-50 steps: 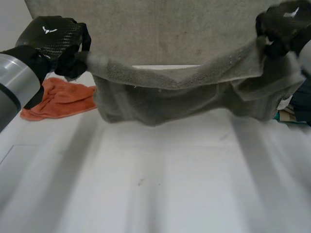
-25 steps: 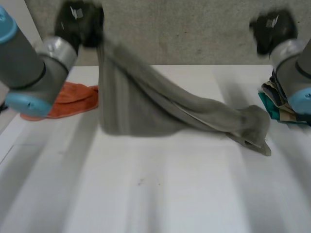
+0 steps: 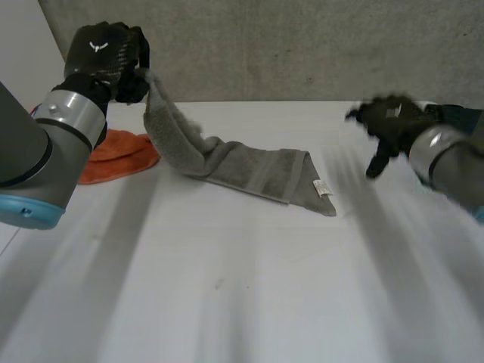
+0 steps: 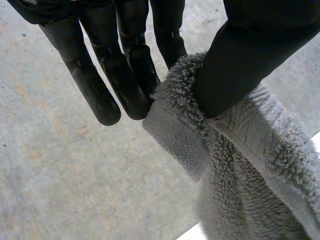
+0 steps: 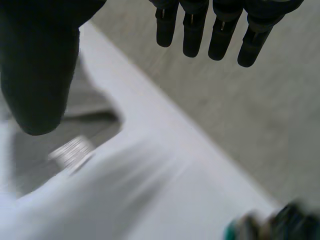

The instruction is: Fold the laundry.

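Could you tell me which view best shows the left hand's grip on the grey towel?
The left wrist view: the left hand pinches the grey towel at its edge between thumb and fingers. The head view shows that end lifted, the rest lying on the table. The right wrist view catches the towel's labelled corner.

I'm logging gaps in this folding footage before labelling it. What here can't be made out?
1. Head view: the orange cloth is partly hidden behind the left arm; its full shape is unknown.
2. Head view: print on the grey towel's white tag is too small to read.
3. Head view: the right hand is motion-blurred.
4. Right wrist view: a teal thing is blurred and cut off by the edge; unidentifiable.
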